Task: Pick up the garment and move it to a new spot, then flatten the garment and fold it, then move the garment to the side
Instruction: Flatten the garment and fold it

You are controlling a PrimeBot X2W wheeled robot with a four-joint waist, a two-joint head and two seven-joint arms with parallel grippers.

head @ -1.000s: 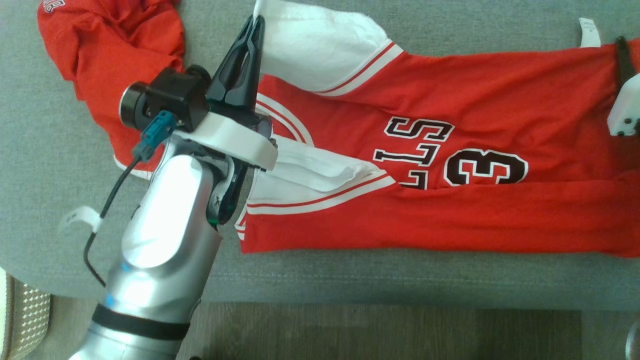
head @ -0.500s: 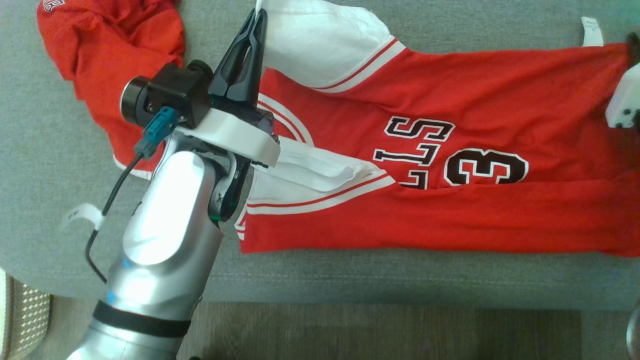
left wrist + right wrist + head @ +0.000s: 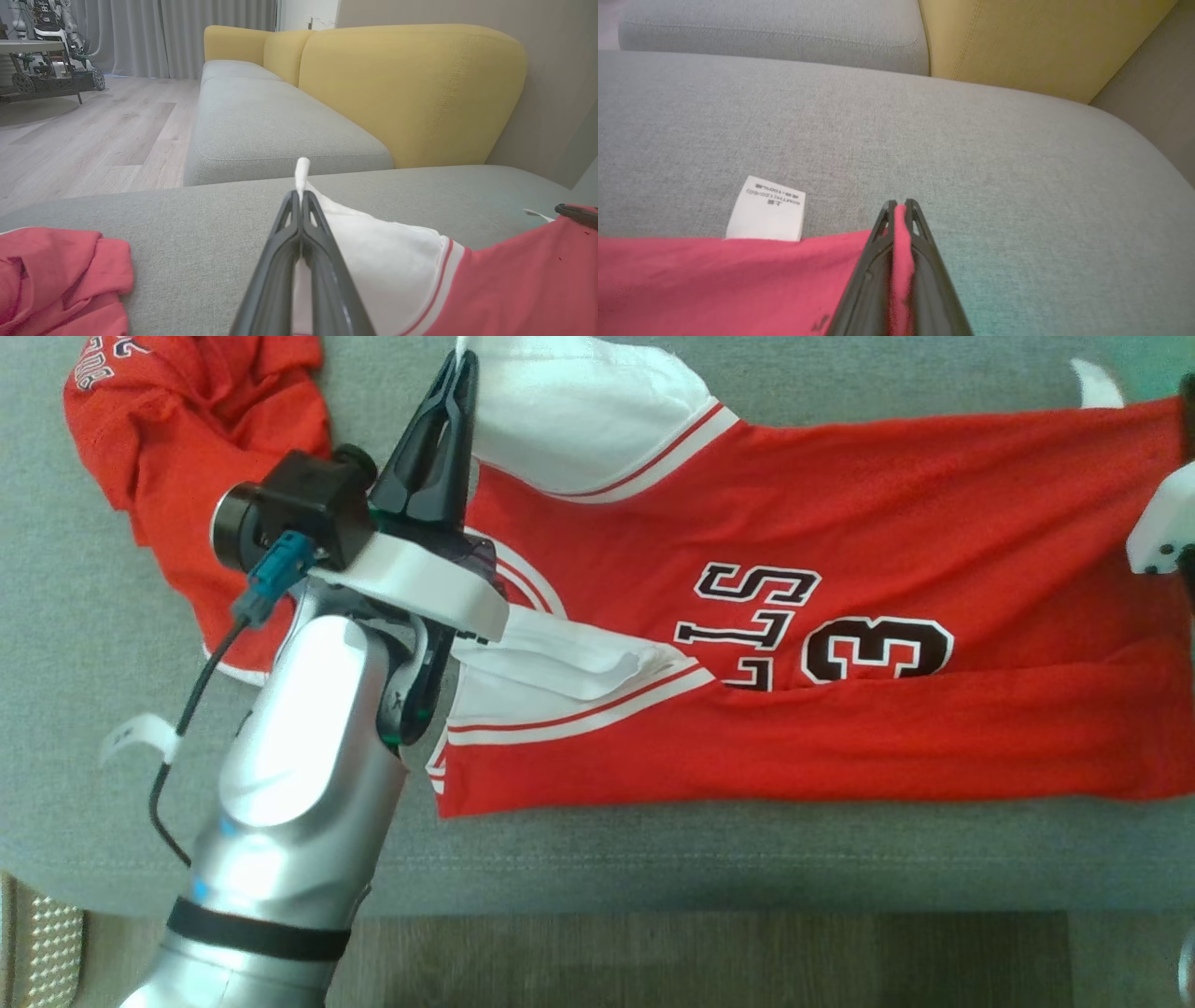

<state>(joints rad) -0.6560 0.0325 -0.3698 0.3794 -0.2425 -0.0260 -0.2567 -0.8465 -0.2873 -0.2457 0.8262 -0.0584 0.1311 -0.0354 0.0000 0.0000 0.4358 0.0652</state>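
While the wooden floor (image 3: 653, 961) is showing along the 6 o'clock edge of the head view, the grey sofa seat (image 3: 653, 859) just beyond it is carrying the red jersey (image 3: 840, 523). The jersey is lying spread from the middle out to the 3 o'clock edge, with its black, white-edged lettering and a "3" facing up and its lower side folded over.

The silver left forearm (image 3: 299, 784) is rising from 7 o'clock and leaning toward 12 o'clock, over the jersey's collar end. The left gripper (image 3: 462, 364) is pointing to 12 o'clock, with its two dark fingers pressed together on the tip of the jersey's white sleeve (image 3: 579, 420). A little white cloth is sticking out past the tips in the left wrist view.

At 3 o'clock the right gripper (image 3: 900, 205) is clamping the jersey's red hem, a ridge of cloth squeezed between its closed fingers. A white care label (image 3: 767, 215) is lying flat on the seat just beside the hem, at 9 o'clock from the fingertips in the right wrist view.

A second red garment (image 3: 205, 429) is sitting crumpled at 10 o'clock of the head view. Farthest off, the yellow backrest (image 3: 411, 93) is standing behind the seat.
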